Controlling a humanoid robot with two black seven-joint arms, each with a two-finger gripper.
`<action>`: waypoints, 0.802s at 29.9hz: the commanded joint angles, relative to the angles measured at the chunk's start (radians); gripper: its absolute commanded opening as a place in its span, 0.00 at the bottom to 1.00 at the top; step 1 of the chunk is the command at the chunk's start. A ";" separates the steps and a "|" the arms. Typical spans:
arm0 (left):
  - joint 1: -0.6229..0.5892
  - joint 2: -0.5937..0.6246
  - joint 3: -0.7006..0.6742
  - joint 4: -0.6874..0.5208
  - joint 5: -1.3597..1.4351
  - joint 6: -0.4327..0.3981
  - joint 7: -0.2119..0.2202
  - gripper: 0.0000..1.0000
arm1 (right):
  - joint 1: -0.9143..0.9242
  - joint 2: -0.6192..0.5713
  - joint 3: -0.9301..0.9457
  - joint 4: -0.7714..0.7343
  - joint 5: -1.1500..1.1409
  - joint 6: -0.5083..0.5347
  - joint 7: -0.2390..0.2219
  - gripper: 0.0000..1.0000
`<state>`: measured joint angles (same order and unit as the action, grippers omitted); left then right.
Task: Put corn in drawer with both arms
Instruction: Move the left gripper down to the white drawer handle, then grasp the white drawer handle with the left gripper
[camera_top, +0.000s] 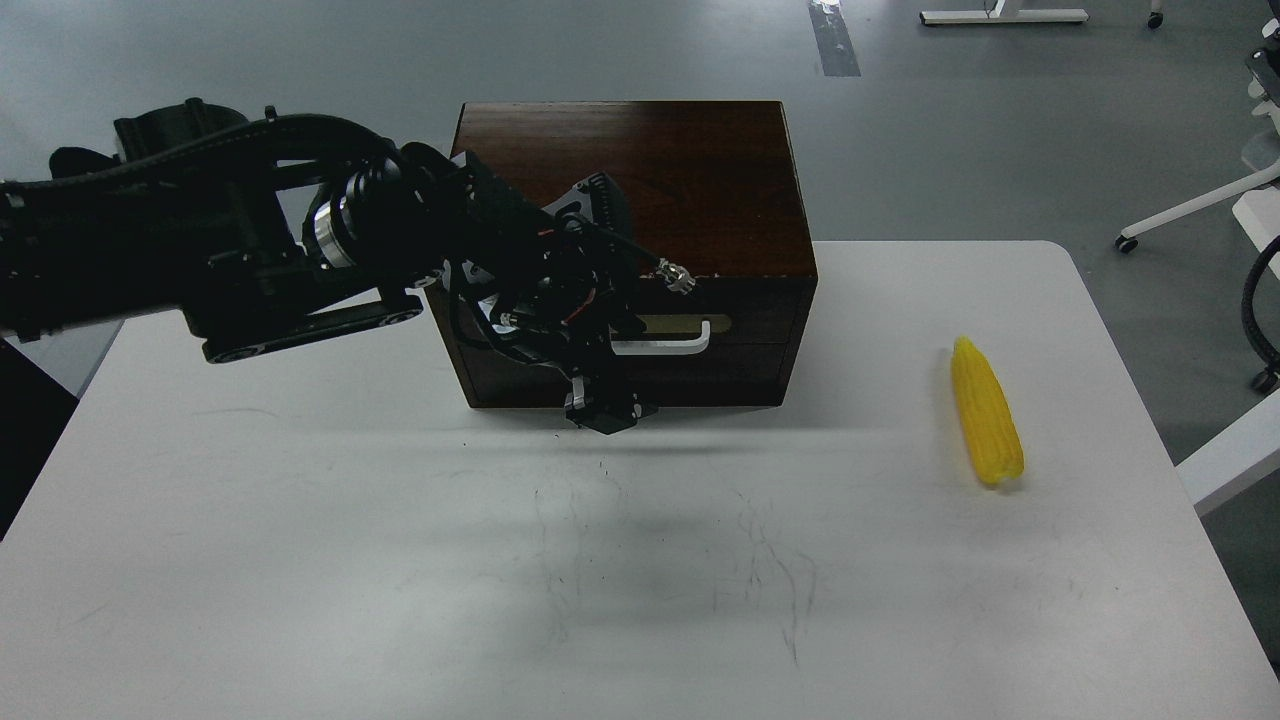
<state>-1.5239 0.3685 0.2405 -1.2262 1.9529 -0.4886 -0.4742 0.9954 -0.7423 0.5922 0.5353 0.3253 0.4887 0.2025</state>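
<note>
Nearest, the white table (300, 560) lies bare and wide below the left gripper (600, 410), its only marks some faint dark scuffs, and its near edge runs out of the bottom of the view. Level with that gripper and well off to its right, the corn (987, 412) lies flat on the tabletop, near the table's right edge with open surface all around it: a bright yellow cob with fine rows of kernels, its pointed end turned away from the robot and its blunt end toward it. The gripper itself hangs just in front of the closed drawer (740, 345), over the left end of the white bar handle (665, 343); it is dark and seen partly end-on, so whether its fingers are apart or together I cannot tell, nor whether they touch the handle. Behind it stands the dark wooden cabinet (640, 170), reaching past the table's far edge, with grey floor (950, 130) beyond. No writing or label can be read anywhere. The right gripper is out of sight.
</note>
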 joint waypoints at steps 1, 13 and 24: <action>0.002 0.001 0.008 0.002 0.000 0.000 0.000 0.84 | 0.000 -0.002 0.000 0.000 0.000 0.000 -0.002 1.00; 0.002 0.004 0.051 0.024 0.000 0.000 -0.001 0.84 | -0.001 -0.003 0.000 0.000 0.000 0.000 -0.002 1.00; 0.002 0.001 0.068 0.050 0.001 0.000 -0.014 0.84 | -0.003 -0.006 0.000 0.000 0.000 0.000 0.000 1.00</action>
<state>-1.5238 0.3686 0.3004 -1.1760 1.9534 -0.4886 -0.4871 0.9925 -0.7488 0.5921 0.5353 0.3252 0.4887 0.2013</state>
